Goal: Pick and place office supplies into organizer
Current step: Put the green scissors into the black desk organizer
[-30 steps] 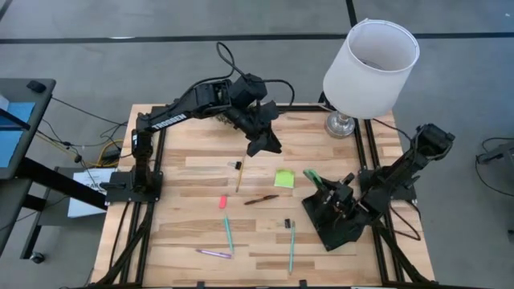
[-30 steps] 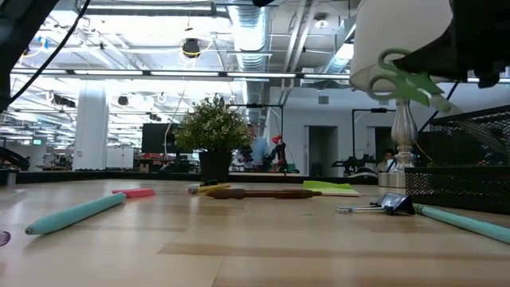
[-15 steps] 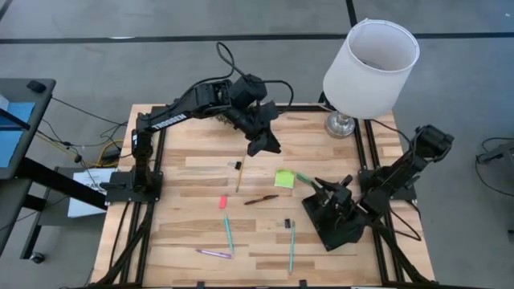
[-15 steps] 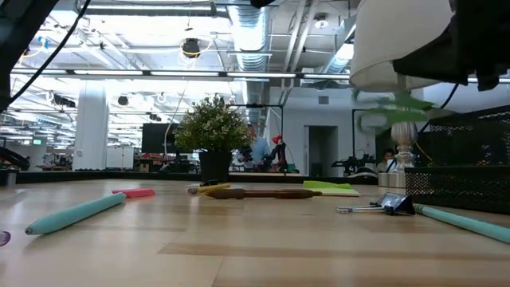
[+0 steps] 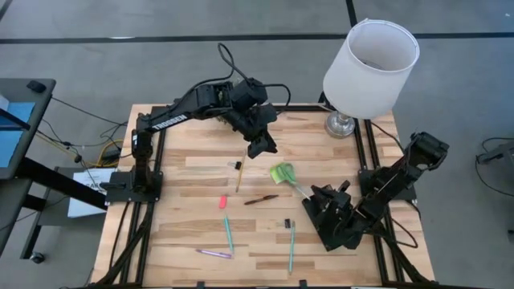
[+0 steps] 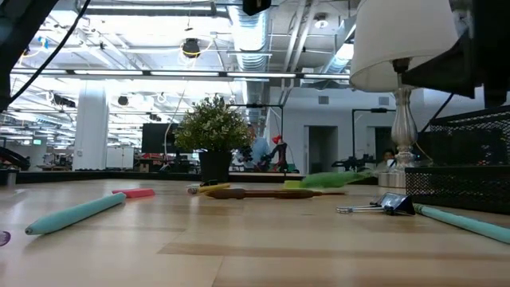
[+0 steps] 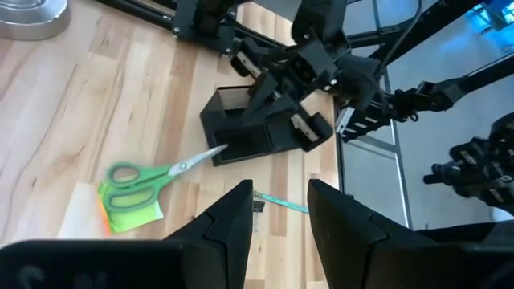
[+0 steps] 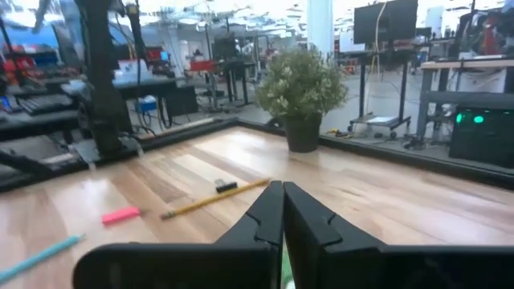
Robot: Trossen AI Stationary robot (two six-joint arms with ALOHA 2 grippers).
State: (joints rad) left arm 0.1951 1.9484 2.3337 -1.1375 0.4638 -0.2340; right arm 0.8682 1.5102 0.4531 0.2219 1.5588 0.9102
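One table: we see pale wood planks carrying everything listed below.
Lamp: white shade, standing at the back right corner of the table.
Left tool: it hangs over the back middle of the table; we see its fingers apart with nothing between them.
Right tool: it sits low near the right edge, at the organizer's inner end; we see its fingers pressed together on nothing.
Organizer: black tray with compartments, near the front right corner, set at an angle to the table edges.
Scissors: green handles lying on the sticky-note pad right of the table's middle, with the blades pointing at the organizer and the tip just beside it.
Sticky-note pad: lime green, flat under the scissor handles.
Teal pens: we count two towards the front edge, well apart.
Pencil: flat near the table's middle.
Dark pen: just in front of the pad.
Purple pen: by the front edge.
Eraser: pink, left of the dark pen.
Clip: black, just left of the organizer.
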